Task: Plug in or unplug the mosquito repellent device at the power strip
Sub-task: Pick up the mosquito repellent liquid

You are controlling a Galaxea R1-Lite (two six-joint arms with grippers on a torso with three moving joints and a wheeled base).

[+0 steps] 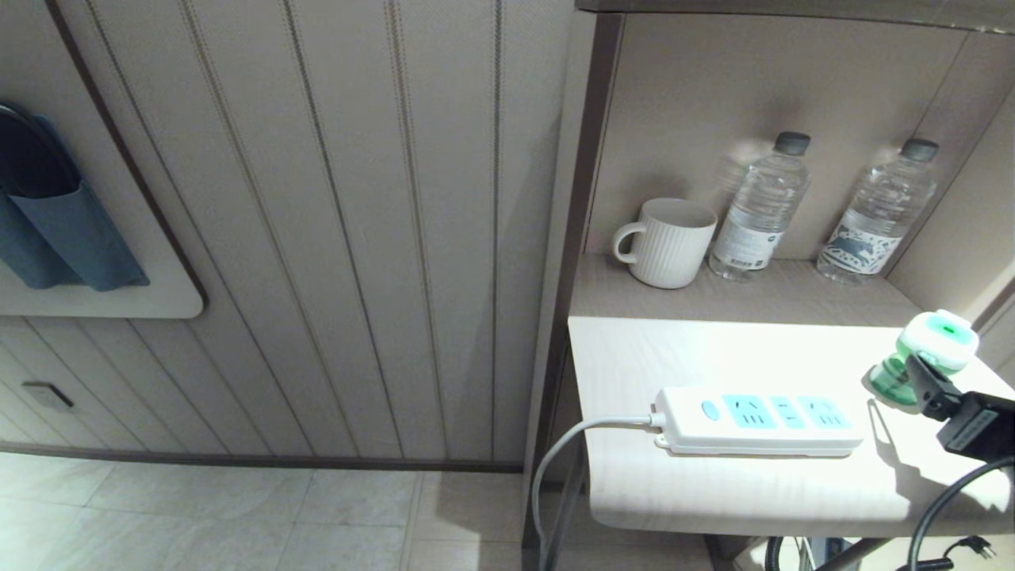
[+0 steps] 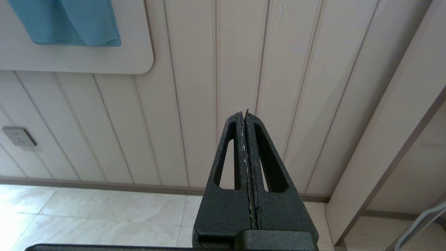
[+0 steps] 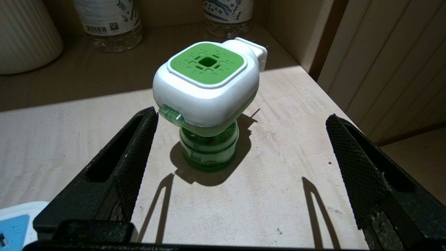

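The right claw (image 3: 240, 118) is wide apart, holding nothing, near the mosquito repellent (image 3: 208, 101) standing by the surface's (image 1: 634, 357) right edge, apart from the power strip (image 1: 757, 421). The left claw (image 2: 245, 115) is clenched.

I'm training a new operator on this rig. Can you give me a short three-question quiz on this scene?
1. True or false: the repellent device is plugged into the power strip.
2. The right gripper is: A) shut on the device, B) open, with the device between its fingers, C) out of view.
3. How many bottles stand beside the mug?

Key: 1 false, it stands on the shelf; 2 B; 3 two.
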